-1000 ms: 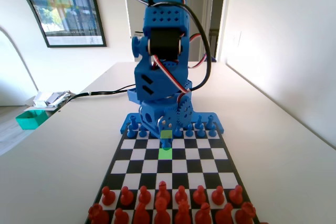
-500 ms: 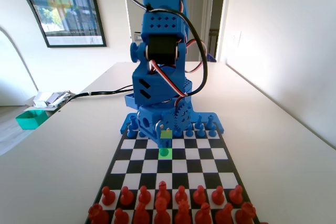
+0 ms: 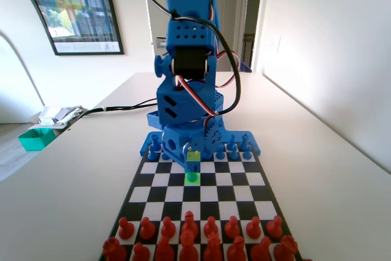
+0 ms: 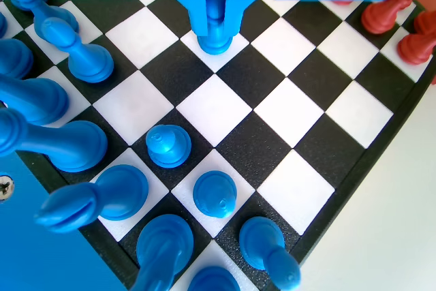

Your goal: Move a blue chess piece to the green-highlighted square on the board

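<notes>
So from the wrist view I get the close detail: the gripper (image 4: 215, 15) hangs from the top edge with both jaws pressed against the sides of the blue chess piece (image 4: 215, 28), clamped on its upper part. The pawn's flared base sits below the jaw tips, on or just above a white cell of the board (image 4: 310, 127); I cannot tell whether it touches. That view shows plain black and white cells, no tint.

Only the fixed view gives me the colour overlay: the green-highlighted square (image 3: 192, 179) sits right under the low end of the blue arm (image 3: 186, 77), and the pawn on it (image 3: 192, 176) reads green under the tint. A paler yellow-green cell (image 3: 193, 156) lies just behind it, toward the arm. The jaws themselves are too small there to judge.

Wrist view also shows other blue pawns (image 4: 169, 146) below and left of the jaws, taller blue pieces (image 4: 68, 144) further left, and red pieces (image 4: 385, 11) to the jaws' upper right. Fixed view has the red rows (image 3: 189, 239) at the near end.

Writing: a framed poster (image 3: 76, 7) on the wall has a line of text at its foot, too small to read. No brands legible.
</notes>
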`<state>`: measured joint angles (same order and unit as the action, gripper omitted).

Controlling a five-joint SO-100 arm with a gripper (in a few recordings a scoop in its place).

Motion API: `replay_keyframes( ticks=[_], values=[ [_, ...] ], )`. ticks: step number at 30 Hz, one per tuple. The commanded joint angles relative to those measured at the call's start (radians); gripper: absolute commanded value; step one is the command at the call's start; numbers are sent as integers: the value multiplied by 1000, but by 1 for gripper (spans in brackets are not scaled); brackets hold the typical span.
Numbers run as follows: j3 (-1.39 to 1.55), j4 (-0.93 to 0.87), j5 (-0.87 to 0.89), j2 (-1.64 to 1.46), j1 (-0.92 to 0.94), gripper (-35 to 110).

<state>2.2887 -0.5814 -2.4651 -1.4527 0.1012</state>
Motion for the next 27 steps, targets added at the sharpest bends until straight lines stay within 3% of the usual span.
replay_keyframes(
  ticks=[1,13,21,27],
  values=[
    [3,-5,-9,-34,12,8],
    [-100,-114,40,-69,2,12],
    [-256,-348,100,-163,-20,5],
    [-379,-506,273,-233,-46,3]
  ],
)
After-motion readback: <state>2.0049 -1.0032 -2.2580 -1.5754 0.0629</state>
